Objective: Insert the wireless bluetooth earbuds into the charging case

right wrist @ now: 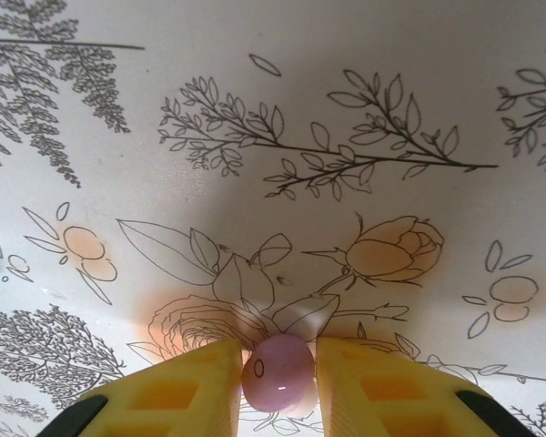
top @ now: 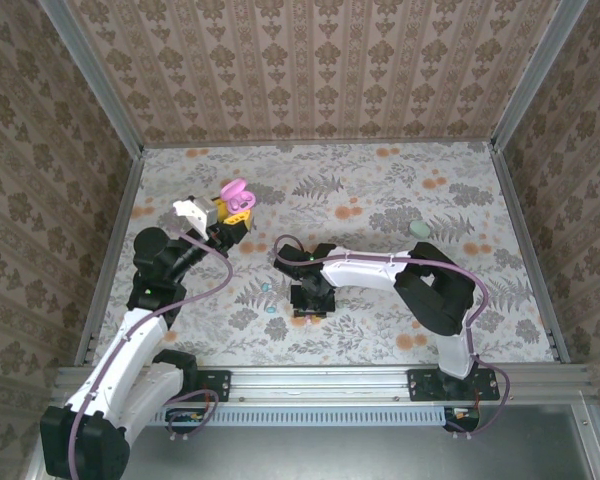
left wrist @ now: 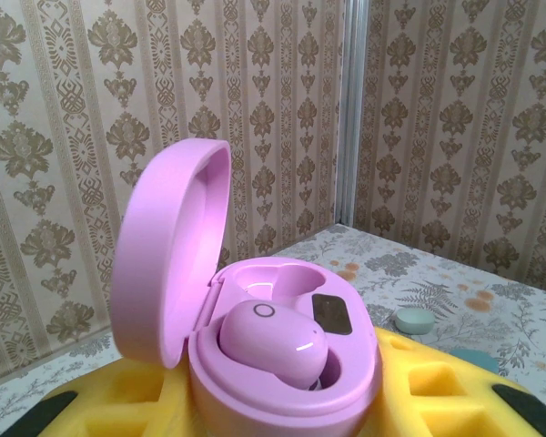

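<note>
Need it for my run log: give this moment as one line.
left jaws: shut on pink case | case: lid open, seated earbud inside | right jaws: part open around loose earbud

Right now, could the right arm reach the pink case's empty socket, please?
Probably yes: the left gripper holds the pink case with its lid open, and nothing stands between the empty socket and the right gripper, part open around a pink earbud.

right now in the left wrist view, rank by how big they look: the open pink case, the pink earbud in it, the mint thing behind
1. pink charging case, lid open, largest
2. pink earbud seated in it
3. mint thing, smallest here, but far back on the mat, so true size unsure
</note>
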Robot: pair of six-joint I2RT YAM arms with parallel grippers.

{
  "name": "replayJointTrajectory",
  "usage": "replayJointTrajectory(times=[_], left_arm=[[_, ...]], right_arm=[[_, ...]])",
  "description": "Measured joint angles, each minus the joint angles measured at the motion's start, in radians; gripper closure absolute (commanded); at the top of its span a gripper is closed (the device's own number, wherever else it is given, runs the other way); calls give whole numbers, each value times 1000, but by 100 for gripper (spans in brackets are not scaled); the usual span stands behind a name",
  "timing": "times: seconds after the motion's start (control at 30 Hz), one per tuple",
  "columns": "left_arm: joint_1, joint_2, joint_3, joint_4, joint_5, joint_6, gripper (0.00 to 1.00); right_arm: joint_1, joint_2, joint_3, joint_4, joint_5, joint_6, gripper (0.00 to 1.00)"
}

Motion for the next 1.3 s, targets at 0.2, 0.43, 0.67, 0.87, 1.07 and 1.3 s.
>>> replayJointTrajectory(times=[0.2,0.43,0.67,0.87,1.07,1.3], left_arm=[[0,0,0,0,0,0,63],[6,0,0,0,4,0,63],[6,0,0,0,4,0,63],[6,0,0,0,4,0,63],[5,0,0,0,5,0,63],[6,0,0,0,6,0,63]], right_arm=[[0,0,18,-15,19,-9,69],[0,8,21,-15,26,-9,71],[0,12,21,-14,26,-10,71],[0,15,24,-14,26,-12,71],[0,18,26,-17,26,-12,73],[0,21,32,-20,27,-16,75]])
